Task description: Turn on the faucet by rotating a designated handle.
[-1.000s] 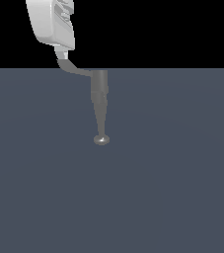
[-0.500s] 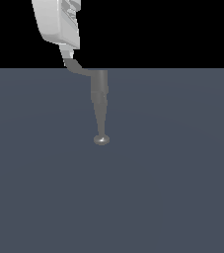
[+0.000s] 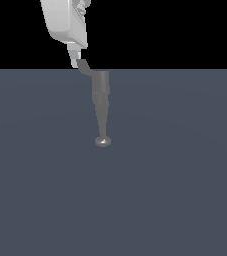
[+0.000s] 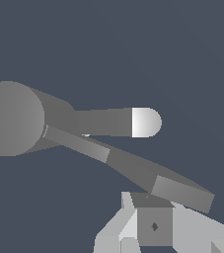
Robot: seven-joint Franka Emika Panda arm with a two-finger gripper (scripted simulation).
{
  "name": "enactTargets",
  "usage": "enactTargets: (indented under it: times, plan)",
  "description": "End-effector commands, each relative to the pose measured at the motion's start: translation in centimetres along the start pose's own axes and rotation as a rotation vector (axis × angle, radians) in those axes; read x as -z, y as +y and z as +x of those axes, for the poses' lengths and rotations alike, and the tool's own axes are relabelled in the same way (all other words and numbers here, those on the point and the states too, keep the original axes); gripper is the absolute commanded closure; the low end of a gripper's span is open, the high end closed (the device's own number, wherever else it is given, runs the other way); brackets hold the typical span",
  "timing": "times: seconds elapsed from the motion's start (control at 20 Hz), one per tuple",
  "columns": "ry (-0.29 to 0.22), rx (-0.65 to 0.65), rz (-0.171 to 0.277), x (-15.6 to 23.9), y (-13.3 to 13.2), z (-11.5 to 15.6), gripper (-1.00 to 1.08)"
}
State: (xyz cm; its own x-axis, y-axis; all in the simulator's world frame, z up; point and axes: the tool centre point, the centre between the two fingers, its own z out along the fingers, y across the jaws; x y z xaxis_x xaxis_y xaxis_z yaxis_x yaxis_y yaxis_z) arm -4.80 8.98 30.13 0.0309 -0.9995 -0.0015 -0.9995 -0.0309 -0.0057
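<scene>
The faucet is a matte grey tapering column ending in a small shiny knob on the dark grey surface. Its handle is a thin bent lever that sticks out from the column's wide end toward the exterior view's left. My white gripper comes down from above, and its fingertips touch the handle's tip. In the wrist view the handle runs diagonally from the faucet's round base to my gripper. The fingers look closed together with nothing between them, resting against the lever's widened end.
A flat dark grey surface surrounds the faucet, with a black background above it. No other objects show.
My gripper has shifted toward the exterior view's right. The handle's tip has swung the same way with it, closer to the column.
</scene>
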Motion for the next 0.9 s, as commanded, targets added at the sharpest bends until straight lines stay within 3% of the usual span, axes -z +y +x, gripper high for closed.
enactTargets:
  times: [0.0,0.1,0.85]
  plan:
    - [0.001,-0.008,-0.005,-0.1,0.8,1.1,1.08]
    - [0.001,-0.001,0.000,0.0,0.4,0.4,1.08]
    - [0.001,-0.008,-0.006,-0.1,0.6,9.9,1.08]
